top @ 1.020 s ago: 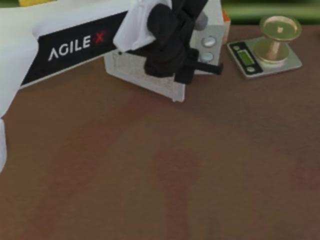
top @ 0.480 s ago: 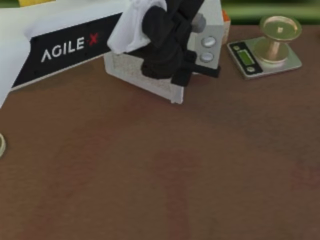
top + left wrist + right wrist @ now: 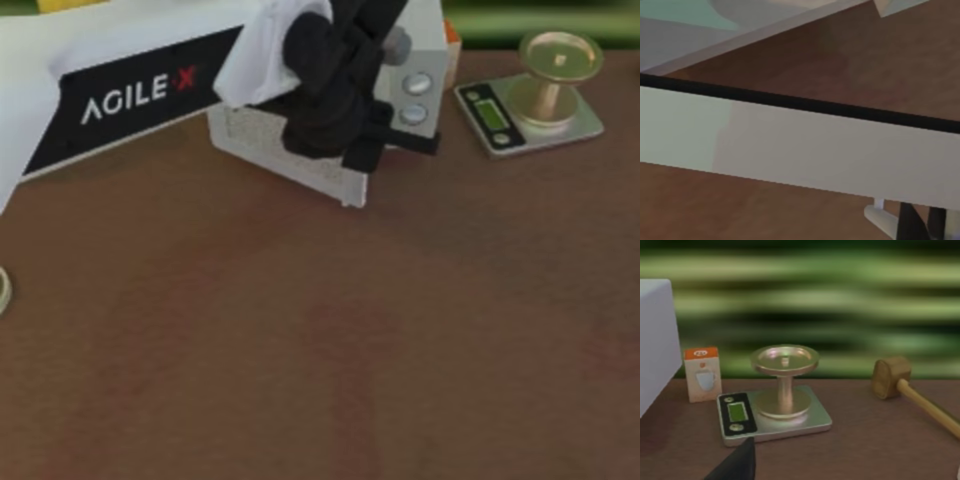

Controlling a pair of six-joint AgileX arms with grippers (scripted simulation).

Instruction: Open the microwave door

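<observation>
The white microwave [image 3: 428, 45] stands at the table's back, its two silver knobs [image 3: 416, 100] facing forward. The microwave door [image 3: 300, 172], a speckled grey panel, stands swung out at an angle, free edge toward the table's middle. My left gripper [image 3: 388, 142] reaches over the microwave and is shut on the door's free edge by the knob panel. In the left wrist view the door [image 3: 790, 140] fills the frame as a pale band, with its handle [image 3: 881, 218] against the black fingers [image 3: 910, 223]. My right arm is out of the top view.
A grey kitchen scale [image 3: 530, 108] with a brass pan sits right of the microwave, also in the right wrist view [image 3: 775, 416]. A small orange-and-white box [image 3: 702, 375] stands behind it, and a wooden mallet [image 3: 900, 382] lies farther right. A whitish rim [image 3: 3, 290] shows at the left edge.
Over the last second the left arm drew slightly left and the door's free edge swung out a little. In the last half second almost nothing moved.
</observation>
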